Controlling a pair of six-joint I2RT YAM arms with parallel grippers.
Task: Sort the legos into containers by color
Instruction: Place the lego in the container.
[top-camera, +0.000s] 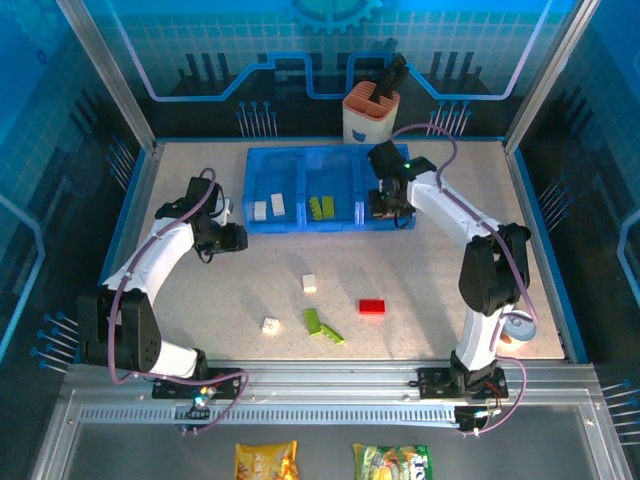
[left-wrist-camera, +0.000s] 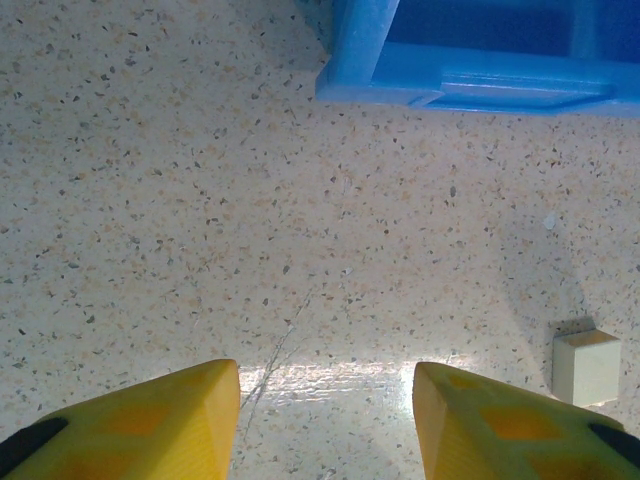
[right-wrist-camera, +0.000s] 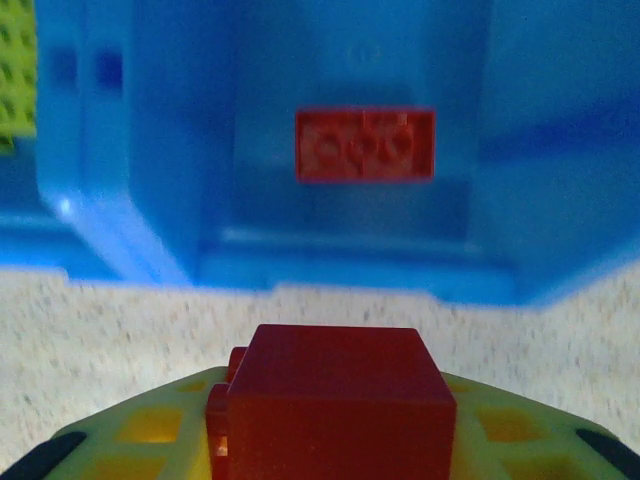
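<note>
The blue tray (top-camera: 300, 222) lies at the back of the table. Its left compartment holds two white bricks (top-camera: 268, 207) and its middle one holds lime green bricks (top-camera: 321, 206). My right gripper (top-camera: 390, 208) hovers at the front edge of the right compartment, shut on a red brick (right-wrist-camera: 340, 390). Another red brick (right-wrist-camera: 365, 145) lies inside that compartment. My left gripper (top-camera: 236, 238) is open and empty just left of the tray's front corner (left-wrist-camera: 460, 85), with a white brick (left-wrist-camera: 585, 367) on the table to its right. Loose on the table are white bricks (top-camera: 309, 283) (top-camera: 270, 325), green bricks (top-camera: 312, 321) (top-camera: 332, 335) and a red brick (top-camera: 372, 307).
An orange-and-white cup (top-camera: 371, 112) with a black tool stands behind the tray. A can sits by the right arm's base. Two snack packets (top-camera: 266, 460) (top-camera: 392, 462) lie below the front rail.
</note>
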